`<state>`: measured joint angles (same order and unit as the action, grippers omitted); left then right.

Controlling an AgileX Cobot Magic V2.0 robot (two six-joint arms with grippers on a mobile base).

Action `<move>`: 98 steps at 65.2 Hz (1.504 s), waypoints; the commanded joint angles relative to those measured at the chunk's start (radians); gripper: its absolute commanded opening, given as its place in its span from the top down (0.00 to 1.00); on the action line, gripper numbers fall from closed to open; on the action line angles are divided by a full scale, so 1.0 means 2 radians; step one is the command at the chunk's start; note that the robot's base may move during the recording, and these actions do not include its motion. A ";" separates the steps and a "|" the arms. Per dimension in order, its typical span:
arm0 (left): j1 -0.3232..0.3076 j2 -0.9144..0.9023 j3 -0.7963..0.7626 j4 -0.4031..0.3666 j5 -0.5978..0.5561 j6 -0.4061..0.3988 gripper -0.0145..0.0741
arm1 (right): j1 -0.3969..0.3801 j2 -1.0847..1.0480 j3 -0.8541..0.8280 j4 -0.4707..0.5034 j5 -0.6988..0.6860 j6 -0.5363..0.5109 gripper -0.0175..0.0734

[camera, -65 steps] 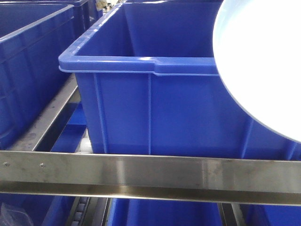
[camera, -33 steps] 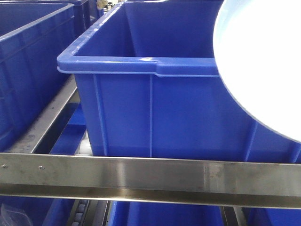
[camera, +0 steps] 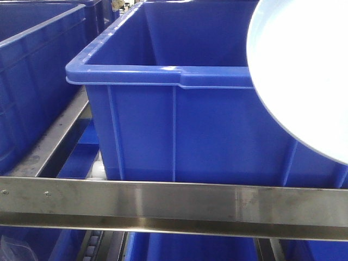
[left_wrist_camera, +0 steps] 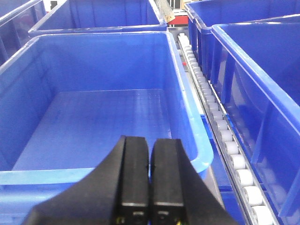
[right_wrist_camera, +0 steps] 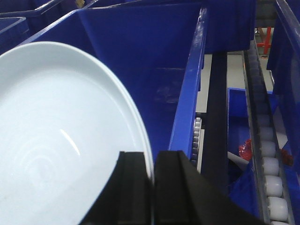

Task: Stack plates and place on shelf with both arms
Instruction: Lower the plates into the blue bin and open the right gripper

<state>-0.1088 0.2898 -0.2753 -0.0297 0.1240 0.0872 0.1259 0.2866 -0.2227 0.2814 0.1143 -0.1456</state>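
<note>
A pale blue-white glossy plate (camera: 304, 70) hangs tilted at the upper right of the front view, in front of a blue crate (camera: 179, 125). My right gripper (right_wrist_camera: 153, 157) is shut on its right rim, and the plate (right_wrist_camera: 61, 140) fills the left of the right wrist view. I cannot tell whether it is a single plate or two stacked. My left gripper (left_wrist_camera: 150, 140) is shut on nothing, hovering over the near edge of an empty blue crate (left_wrist_camera: 93, 117). A steel rail of the shelf (camera: 174, 204) runs across below the crate.
More blue crates (camera: 32, 70) stand to the left and behind. White roller tracks (left_wrist_camera: 225, 136) run between crate rows, and another roller track (right_wrist_camera: 269, 159) lies right of my right gripper. Something red (right_wrist_camera: 246, 150) lies low beside it.
The shelf rail and crate have shifted very slightly down and left in the front view. The plate stays in almost the same place.
</note>
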 commanded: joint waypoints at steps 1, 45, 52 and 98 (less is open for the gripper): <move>0.002 0.003 -0.017 -0.004 -0.043 -0.003 0.74 | -0.003 0.002 -0.017 0.005 -0.054 -0.001 0.74; 0.002 0.003 -0.017 -0.004 -0.043 -0.003 0.74 | -0.001 0.230 -0.160 0.007 -0.142 -0.001 0.74; 0.002 0.003 -0.017 -0.004 -0.043 -0.003 0.74 | 0.016 0.300 -0.201 0.007 -0.170 -0.001 0.74; 0.002 0.003 -0.017 -0.004 -0.043 -0.003 0.74 | 0.073 0.522 -0.333 -0.015 -0.255 0.020 0.34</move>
<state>-0.1088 0.2898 -0.2753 -0.0297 0.1240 0.0872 0.2707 1.3619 -0.8494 0.2631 -0.2990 -0.1117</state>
